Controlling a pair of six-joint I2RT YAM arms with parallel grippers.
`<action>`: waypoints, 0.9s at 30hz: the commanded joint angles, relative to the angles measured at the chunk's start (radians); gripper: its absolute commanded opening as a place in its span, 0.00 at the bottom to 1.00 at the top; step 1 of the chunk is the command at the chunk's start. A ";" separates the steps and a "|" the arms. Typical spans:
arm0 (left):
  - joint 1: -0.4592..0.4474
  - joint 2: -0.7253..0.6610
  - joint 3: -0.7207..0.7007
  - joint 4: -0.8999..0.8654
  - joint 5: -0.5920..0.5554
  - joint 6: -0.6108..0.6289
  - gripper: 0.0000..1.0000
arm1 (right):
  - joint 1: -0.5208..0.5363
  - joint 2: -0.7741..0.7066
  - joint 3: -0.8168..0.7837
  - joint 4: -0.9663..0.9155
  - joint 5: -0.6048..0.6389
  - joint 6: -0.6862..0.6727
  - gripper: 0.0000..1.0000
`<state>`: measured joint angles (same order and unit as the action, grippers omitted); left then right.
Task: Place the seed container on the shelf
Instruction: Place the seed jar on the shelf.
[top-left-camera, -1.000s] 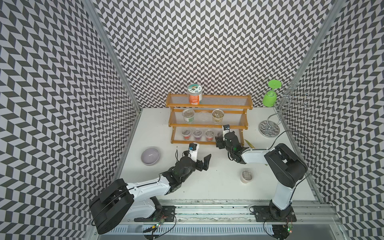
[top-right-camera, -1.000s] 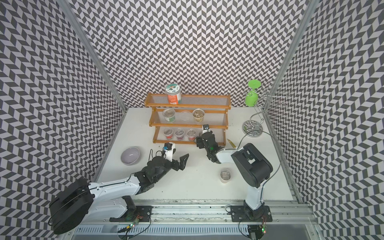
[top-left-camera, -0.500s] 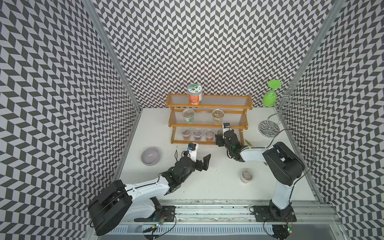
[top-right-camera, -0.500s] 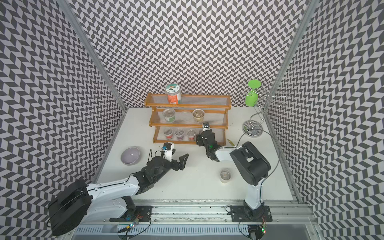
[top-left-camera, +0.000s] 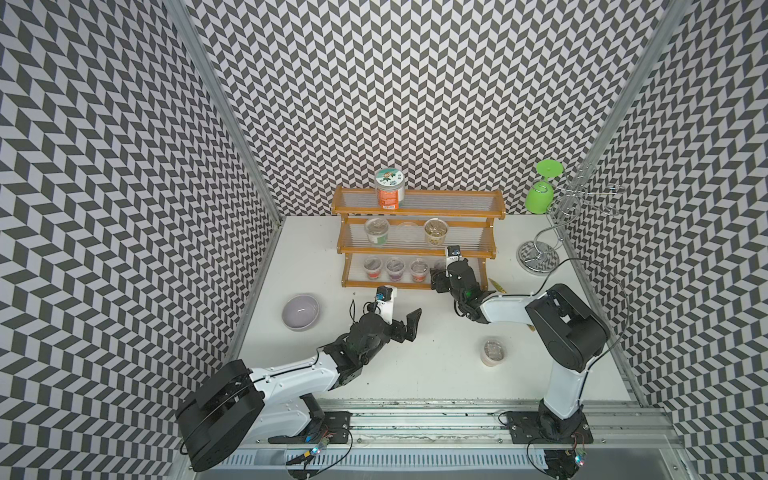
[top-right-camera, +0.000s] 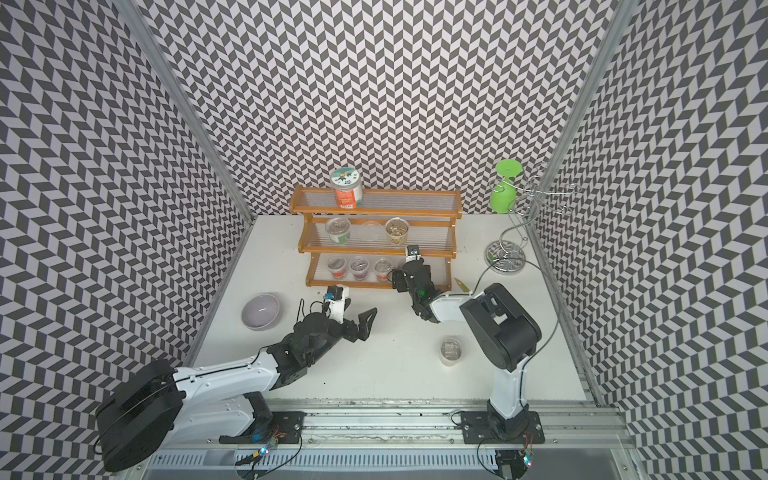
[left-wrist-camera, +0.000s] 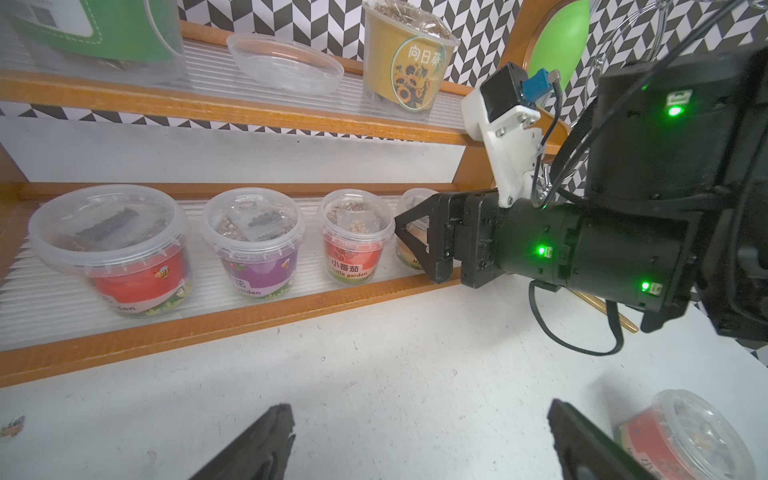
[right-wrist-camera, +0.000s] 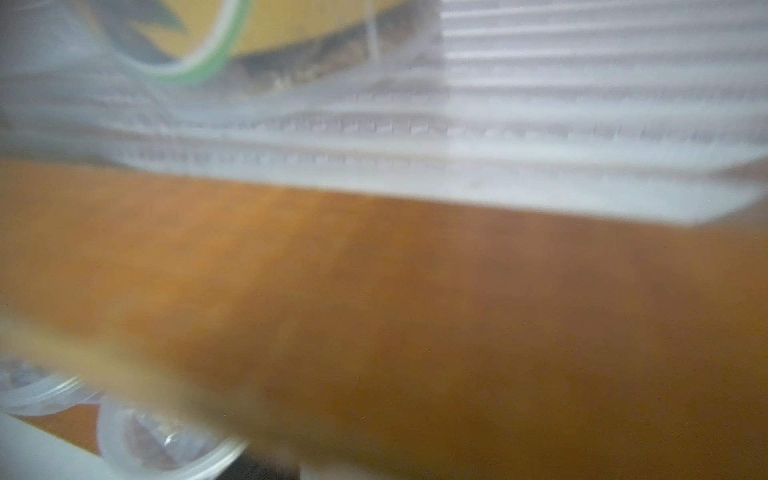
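The left gripper (left-wrist-camera: 417, 413) hangs spread wide and empty over the matte white table (top-left-camera: 440, 374), with a lidded tub (top-left-camera: 493, 352) nearby. Farther back, the right gripper (left-wrist-camera: 415, 224) reaches the lowest clear ribbed tier of the shelf (top-left-camera: 399, 250). One black finger (left-wrist-camera: 442, 262) is beside the round seed container (left-wrist-camera: 415, 198), fourth in that row; whether it grips cannot be told. The left wrist view shows this, while the right wrist view shows mostly blurred orange wood and ribbing.

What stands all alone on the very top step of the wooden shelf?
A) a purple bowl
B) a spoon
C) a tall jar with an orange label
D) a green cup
C: in both top views the tall jar with the orange label is the only thing on the top step of the shelf.
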<state>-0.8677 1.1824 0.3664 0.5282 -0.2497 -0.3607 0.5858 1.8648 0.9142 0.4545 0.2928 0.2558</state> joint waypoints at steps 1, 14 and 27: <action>0.006 -0.020 -0.004 -0.021 0.007 0.000 1.00 | -0.006 -0.071 -0.007 -0.037 -0.034 -0.003 0.86; 0.006 -0.022 0.014 -0.019 0.127 0.045 0.99 | -0.006 -0.349 -0.127 -0.172 -0.131 -0.046 0.91; 0.002 -0.031 0.066 -0.038 0.239 0.071 0.99 | -0.011 -0.866 -0.314 -0.553 -0.045 0.056 1.00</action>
<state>-0.8677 1.1687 0.4023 0.4961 -0.0555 -0.2886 0.5842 1.0653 0.6125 0.0444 0.1928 0.2504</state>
